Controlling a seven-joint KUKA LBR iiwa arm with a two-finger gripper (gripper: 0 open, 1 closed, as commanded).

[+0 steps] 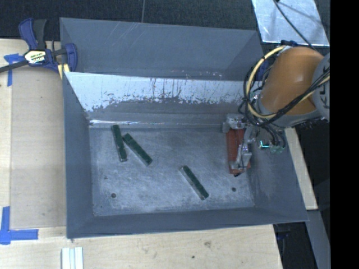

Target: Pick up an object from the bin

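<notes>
We locate the gripper [239,170] low at the right side of the bin [78,178], close to the right wall and just above the floor. We cannot tell whether it is open or closed, and we see no object in it.

Three dark green bars lie flat on the floor. The lone bar [194,182] is nearest, to the left of the gripper and apart from it. Two bars [130,145] lie just beside each other, well apart from it at the far left.

Hazards, as we judge them:
- Closing here would probably grasp nothing, since no bar lies under the gripper.
- A thin bar lying flat offers little to grip and may slide or slip out on lifting.
- A descent this near the right wall risks contact with it.
</notes>
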